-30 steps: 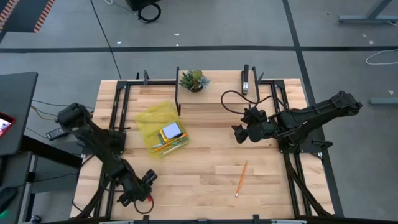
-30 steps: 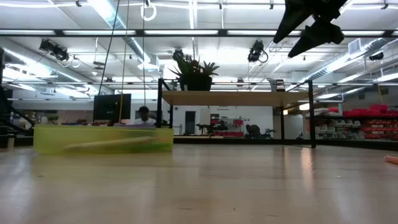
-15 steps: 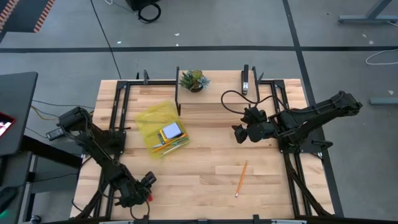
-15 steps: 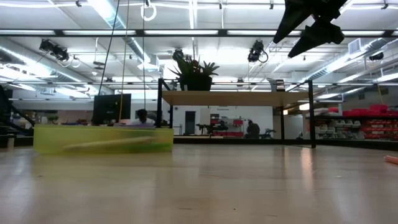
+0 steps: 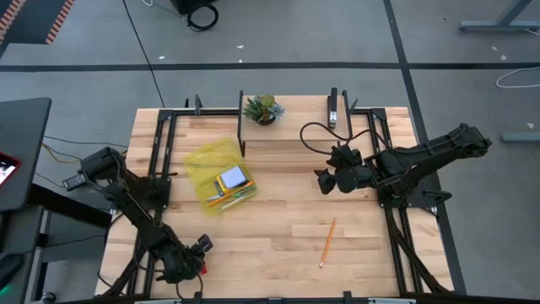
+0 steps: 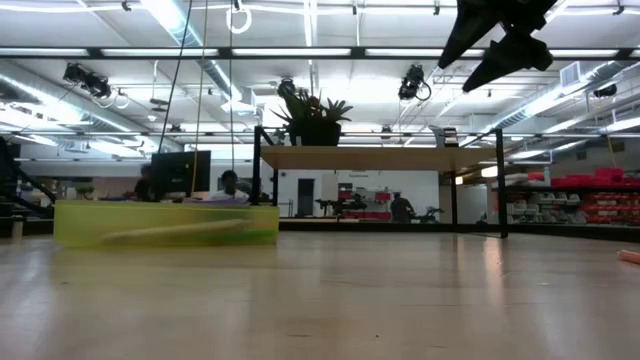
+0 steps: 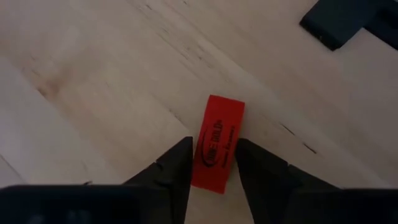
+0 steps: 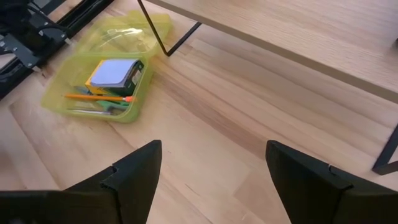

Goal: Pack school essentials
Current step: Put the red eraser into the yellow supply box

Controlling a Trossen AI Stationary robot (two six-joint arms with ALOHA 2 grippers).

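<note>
A small red eraser (image 7: 217, 142) lies flat on the table near the near-left corner, and my left gripper (image 7: 213, 155) is down over it, closing on it; in the high view that gripper (image 5: 196, 256) sits low by the near edge. The yellow-green box (image 5: 219, 176) stands open left of centre, holding the pale blue notepad (image 5: 232, 178) and orange pencils (image 8: 102, 98). One orange pencil (image 5: 327, 242) lies loose on the table to the right of centre. My right gripper (image 5: 323, 181) hangs open, high above the table's middle (image 6: 495, 45). My left gripper has the red eraser at its nearer end (image 7: 208, 171) between the two fingers (image 7: 180, 165), one on each long side. The fingers come from above, pointing down, and lie along the eraser. The eraser rests flat on the table.
A raised wooden shelf (image 5: 287, 135) on black legs spans the far side, carrying a small potted plant (image 5: 263, 109) and a black stapler (image 5: 332, 110). Black frame rails (image 5: 160, 169) run along both table sides. Bare wood lies between the box and the loose pencil.
My left arm has folded lower and its gripper has moved a little down toward the table's near edge, settling over the eraser. The right arm and the things on the table have kept still.
</note>
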